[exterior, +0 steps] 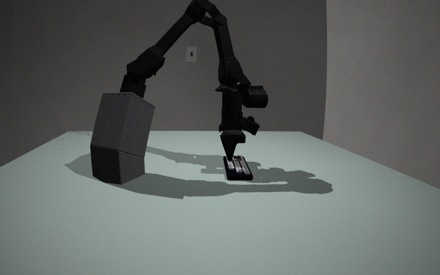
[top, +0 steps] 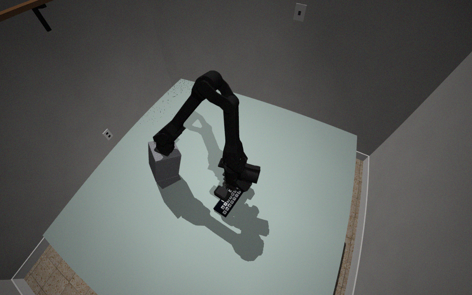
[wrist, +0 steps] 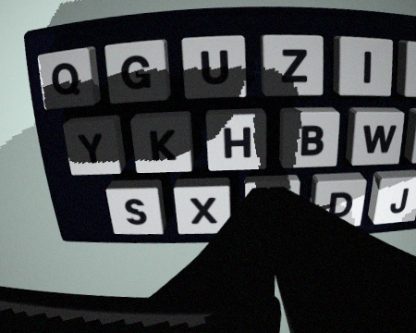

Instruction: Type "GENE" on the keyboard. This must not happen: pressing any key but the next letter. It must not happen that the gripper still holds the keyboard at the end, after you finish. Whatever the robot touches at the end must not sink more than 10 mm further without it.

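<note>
A small black keyboard (top: 229,202) with white lettered keys lies on the pale green table; it also shows in the exterior view (exterior: 238,167) and fills the wrist view (wrist: 233,124). Its top row reads Q, G (wrist: 137,70), U, Z, I; the middle row Y, K, H, B, W; the bottom row S, X, a hidden key, D, J. My gripper (wrist: 266,203) is shut and empty. Its tip (exterior: 232,155) covers the bottom-row key between X and D. I cannot tell if it touches the key.
The arm's grey base block (exterior: 120,136) stands left of the keyboard, also seen in the top view (top: 164,164). The arm's shadow falls across the keyboard and the table.
</note>
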